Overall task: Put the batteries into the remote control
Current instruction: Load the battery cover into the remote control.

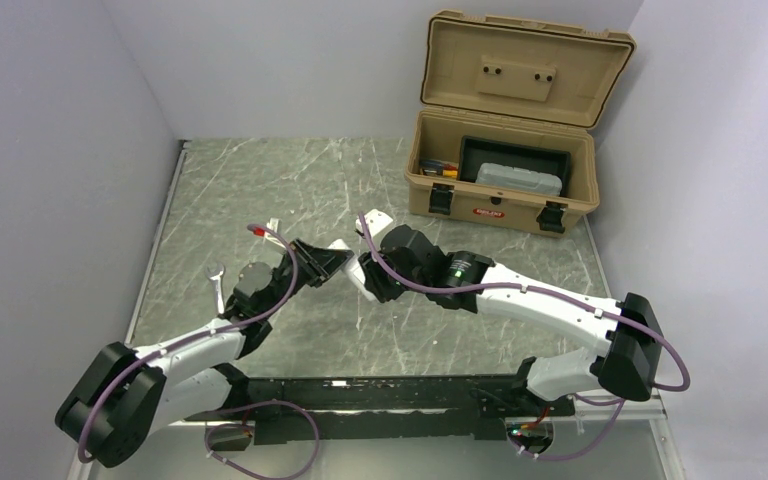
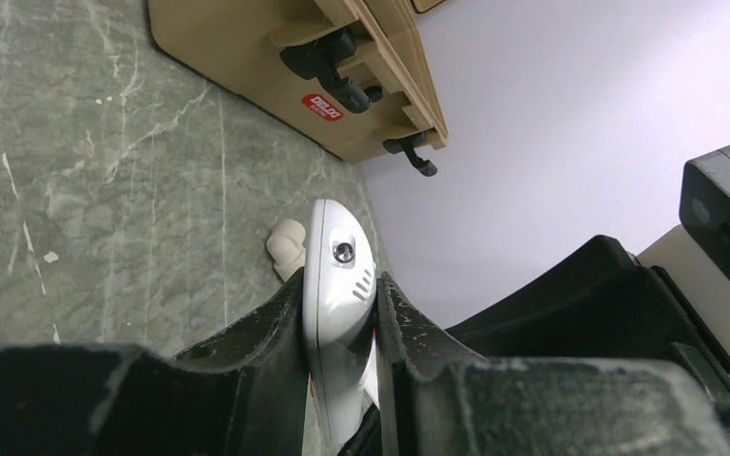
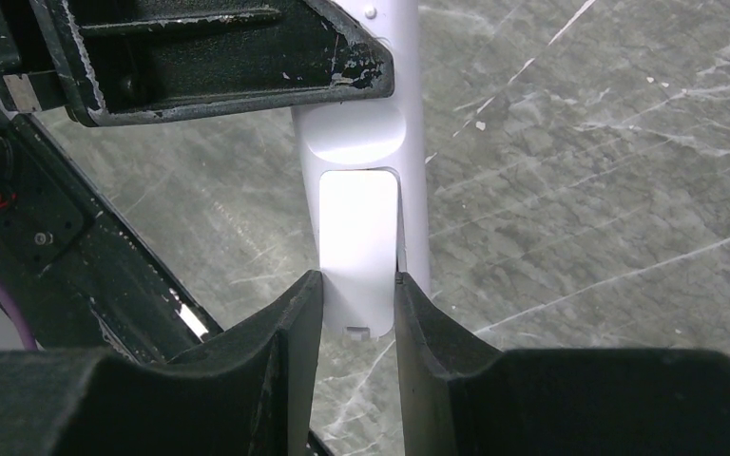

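The white remote control (image 2: 337,285) stands edge-on between the fingers of my left gripper (image 2: 339,290), which is shut on it and holds it above the table. In the top view the left gripper (image 1: 326,260) and right gripper (image 1: 362,270) meet at the table's middle with the remote (image 1: 339,244) between them. In the right wrist view my right gripper (image 3: 358,285) is shut on a flat white cover panel (image 3: 359,237) lying on the remote's back (image 3: 413,114). The left gripper's fingers (image 3: 219,57) hold the remote further along. The batteries are out of view.
An open tan toolbox (image 1: 505,195) stands at the back right and also shows in the left wrist view (image 2: 238,66). A small stubby white plastic piece (image 2: 287,245) lies on the marble table behind the remote. A small white object (image 1: 216,272) lies by the left edge.
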Robot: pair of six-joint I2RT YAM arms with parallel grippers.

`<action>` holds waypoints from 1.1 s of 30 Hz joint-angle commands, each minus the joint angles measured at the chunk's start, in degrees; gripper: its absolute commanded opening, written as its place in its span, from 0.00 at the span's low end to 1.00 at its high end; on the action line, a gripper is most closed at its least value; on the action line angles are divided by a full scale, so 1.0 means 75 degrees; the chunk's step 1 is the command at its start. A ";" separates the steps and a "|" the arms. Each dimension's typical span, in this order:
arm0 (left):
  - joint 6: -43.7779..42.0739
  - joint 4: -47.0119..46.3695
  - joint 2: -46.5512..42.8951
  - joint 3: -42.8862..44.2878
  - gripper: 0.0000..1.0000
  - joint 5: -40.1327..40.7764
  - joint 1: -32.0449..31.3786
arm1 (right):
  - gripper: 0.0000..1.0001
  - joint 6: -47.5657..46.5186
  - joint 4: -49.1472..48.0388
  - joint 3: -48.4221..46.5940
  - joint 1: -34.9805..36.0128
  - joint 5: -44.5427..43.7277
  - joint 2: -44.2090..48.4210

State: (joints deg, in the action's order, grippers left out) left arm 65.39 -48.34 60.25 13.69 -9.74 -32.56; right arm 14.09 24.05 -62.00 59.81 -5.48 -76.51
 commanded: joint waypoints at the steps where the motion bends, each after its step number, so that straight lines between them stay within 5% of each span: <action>1: -0.0008 -0.0910 0.0193 -0.0024 0.00 -0.0619 -0.0137 | 0.34 -0.0037 -0.0406 -0.0323 0.0019 -0.0061 0.0217; 12: 0.0415 -0.1178 0.0318 -0.0008 0.00 -0.0809 -0.0183 | 0.34 -0.0059 -0.0321 -0.0280 0.0022 -0.0208 0.0204; 33: 0.0947 -0.1649 0.0676 -0.0108 0.00 -0.0870 -0.0182 | 0.50 -0.0050 -0.0384 -0.0151 0.0025 -0.0347 0.0760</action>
State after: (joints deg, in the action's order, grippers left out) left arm 71.22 -55.00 64.82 13.30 -15.22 -33.63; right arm 13.72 23.90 -62.00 59.83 -7.03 -73.93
